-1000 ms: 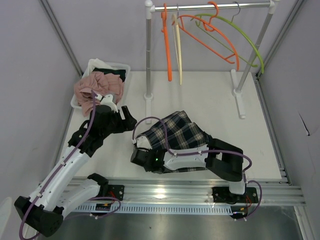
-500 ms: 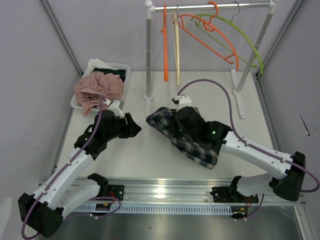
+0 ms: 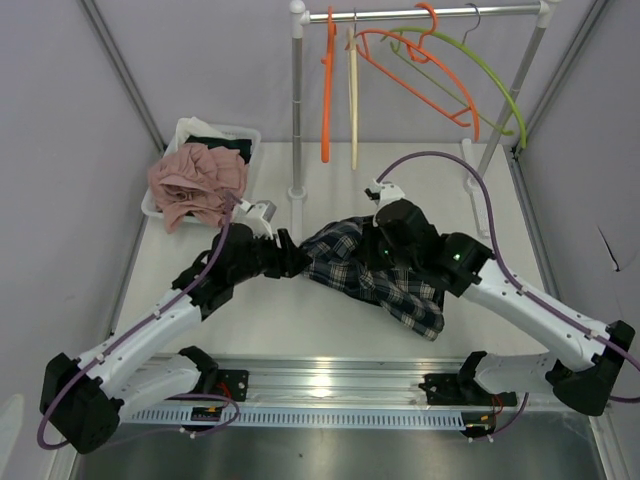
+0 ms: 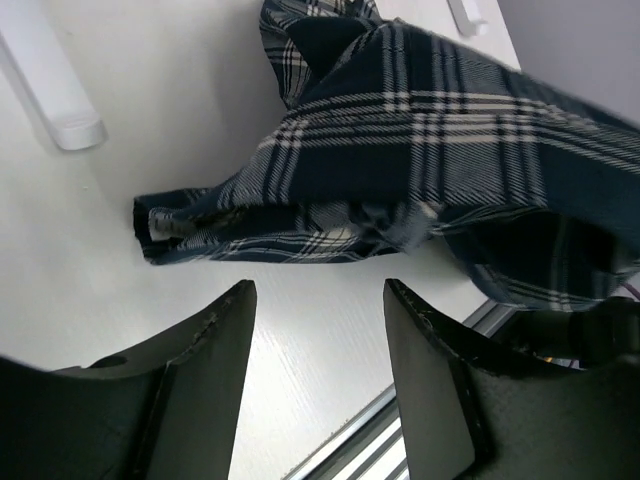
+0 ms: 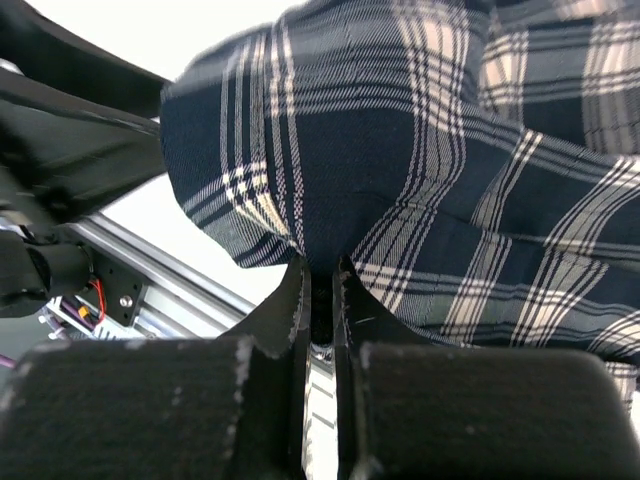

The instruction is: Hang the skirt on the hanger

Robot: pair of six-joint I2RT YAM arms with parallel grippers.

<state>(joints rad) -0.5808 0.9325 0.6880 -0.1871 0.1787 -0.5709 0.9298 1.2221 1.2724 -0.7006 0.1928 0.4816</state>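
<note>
In the middle of the top picture, the checked skirt point(image 3: 365, 270) is seen held up above the white table point(image 3: 300, 320). A fold of its cloth is pinched by the right gripper point(image 5: 320, 272). The two fingers point(image 5: 285, 300) of this gripper are pressed together on the cloth. In the top picture this gripper is found at the upper part of the skirt.

The left gripper point(image 4: 318, 300) is held just beside the skirt's left edge. Its fingers are set apart, and nothing is held between them. In the left wrist picture the skirt's hem is seen just in front of them.

A rail point(image 3: 420, 13) is seen at the top of the top picture. Orange hangers point(image 3: 326, 110) and a green hanger point(image 3: 511, 98) are hung on it. The skirt is well apart from them, lower down in the picture.

A white basket point(image 3: 240, 132) is seen at the upper left. Pink clothes point(image 3: 195, 180) are piled in it.
</note>
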